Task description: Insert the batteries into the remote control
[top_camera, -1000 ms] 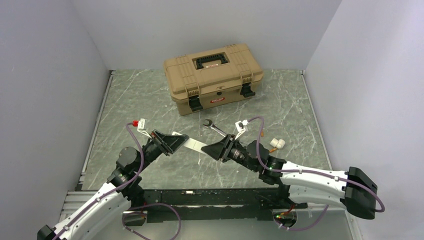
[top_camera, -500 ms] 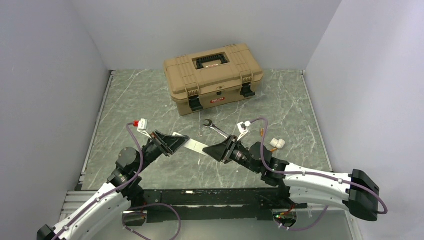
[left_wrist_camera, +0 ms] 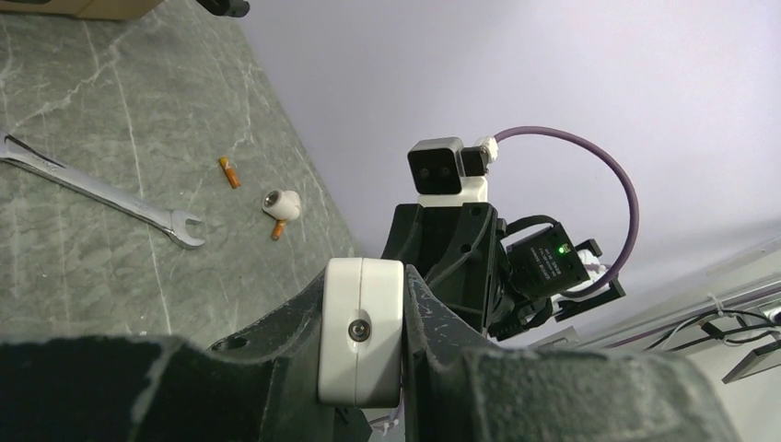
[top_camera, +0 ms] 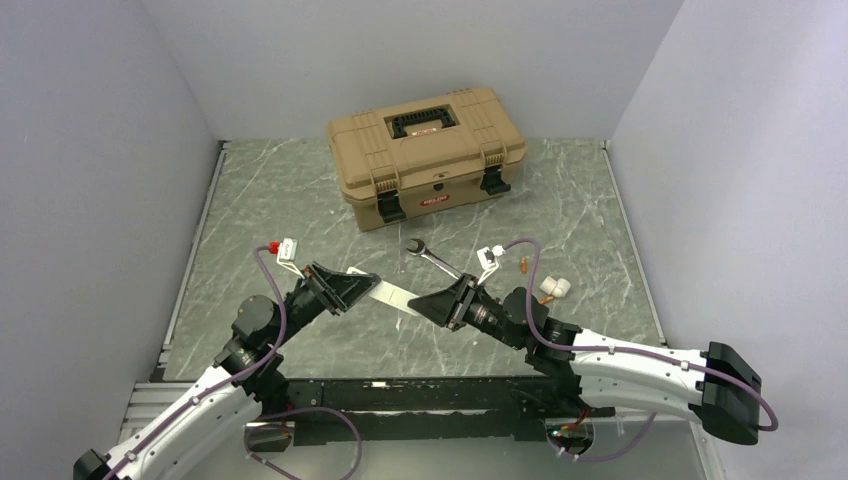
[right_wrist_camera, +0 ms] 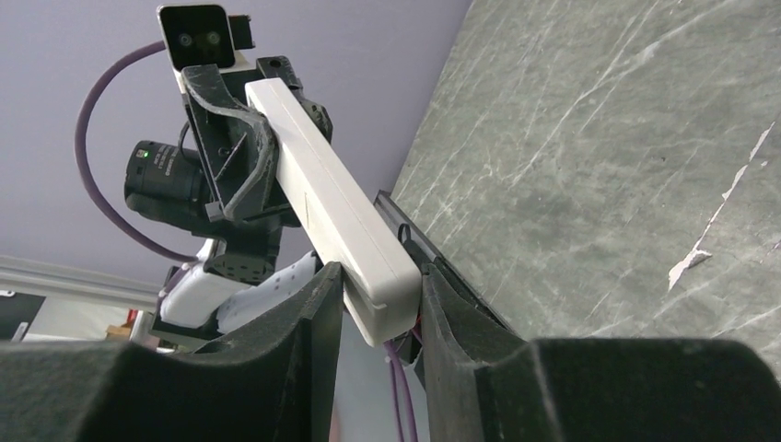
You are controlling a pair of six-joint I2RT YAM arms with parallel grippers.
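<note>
Left gripper [top_camera: 368, 281] clamps remote control [top_camera: 394, 292], 9 o'clock end; right gripper [top_camera: 418, 302] straddles 3 o'clock end, grip unclear. Square up before tightening.

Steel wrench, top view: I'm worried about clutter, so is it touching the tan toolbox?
No, the slim steel wrench lies on the green marbled table, clearly apart from the front of the tan plastic toolbox.

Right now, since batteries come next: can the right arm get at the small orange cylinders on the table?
Probably not yet: the right gripper is closed on the remote control, though the orange cylinders lie unobstructed beside that arm.
</note>
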